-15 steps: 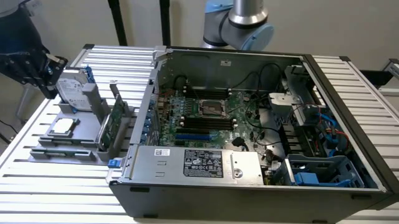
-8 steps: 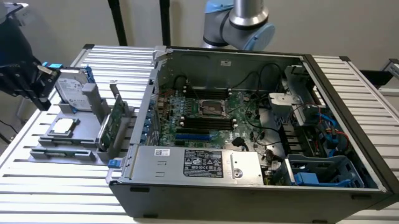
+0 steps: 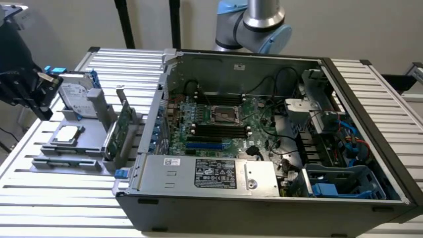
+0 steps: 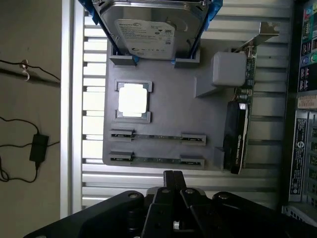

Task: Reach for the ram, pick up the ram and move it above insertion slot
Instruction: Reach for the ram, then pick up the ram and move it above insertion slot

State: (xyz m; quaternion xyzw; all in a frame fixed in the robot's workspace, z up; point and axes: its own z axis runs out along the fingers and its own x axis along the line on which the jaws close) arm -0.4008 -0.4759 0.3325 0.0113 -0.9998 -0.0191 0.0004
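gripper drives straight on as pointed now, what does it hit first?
The gripper would likely meet the grey holder first, around the ram sticks; depth unclear.

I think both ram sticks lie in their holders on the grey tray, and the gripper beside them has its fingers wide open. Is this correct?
No. The wrist view shows the gripper with fingers shut, not wide open. The rest is right: the nearer ram stick and the farther ram stick lie in their holders on the grey tray.
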